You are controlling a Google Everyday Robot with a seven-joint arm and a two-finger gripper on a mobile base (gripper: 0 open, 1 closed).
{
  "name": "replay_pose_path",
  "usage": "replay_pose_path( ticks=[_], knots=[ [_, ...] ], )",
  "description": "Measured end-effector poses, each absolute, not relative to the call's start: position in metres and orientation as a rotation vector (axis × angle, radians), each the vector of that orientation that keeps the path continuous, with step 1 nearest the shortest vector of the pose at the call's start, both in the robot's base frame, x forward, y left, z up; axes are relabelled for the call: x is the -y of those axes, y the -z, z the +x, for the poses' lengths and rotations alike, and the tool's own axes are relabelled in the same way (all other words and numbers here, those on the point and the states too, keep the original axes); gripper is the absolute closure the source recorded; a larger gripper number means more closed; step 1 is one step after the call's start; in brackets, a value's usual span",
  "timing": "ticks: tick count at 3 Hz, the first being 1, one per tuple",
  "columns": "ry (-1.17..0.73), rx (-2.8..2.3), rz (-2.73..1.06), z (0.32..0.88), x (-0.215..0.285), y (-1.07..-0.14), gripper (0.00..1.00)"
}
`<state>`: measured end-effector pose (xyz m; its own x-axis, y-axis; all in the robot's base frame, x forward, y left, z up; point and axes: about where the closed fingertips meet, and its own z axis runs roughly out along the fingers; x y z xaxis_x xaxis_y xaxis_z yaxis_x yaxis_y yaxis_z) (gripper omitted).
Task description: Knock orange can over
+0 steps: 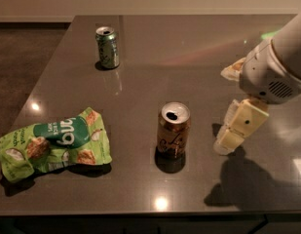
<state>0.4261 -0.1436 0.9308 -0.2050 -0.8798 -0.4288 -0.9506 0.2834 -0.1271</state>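
Note:
The orange can (173, 130) stands upright near the middle of the dark table (189, 72), its silver top and pull-tab hole facing up. My gripper (224, 145) hangs from the white arm at the right. It sits low over the table, just right of the orange can, with a small gap between them. It touches nothing.
A green can (107, 47) stands upright at the back left. A crumpled green snack bag (55, 144) lies at the front left. The table's front edge runs close below the orange can, and its left edge slants past the bag.

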Motion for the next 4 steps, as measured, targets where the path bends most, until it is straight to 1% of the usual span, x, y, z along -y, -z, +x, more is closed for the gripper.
replay_pose_path(
  ticks=[2, 3, 4],
  knots=[
    [-0.415, -1.981, -1.570, 0.429, 0.081, -0.907, 0.00],
    [-0.465, -1.951, -1.566, 0.431, 0.068, -0.902, 0.00],
    [-0.504, -1.930, -1.580, 0.430, 0.058, -0.895, 0.16]
  ],
)
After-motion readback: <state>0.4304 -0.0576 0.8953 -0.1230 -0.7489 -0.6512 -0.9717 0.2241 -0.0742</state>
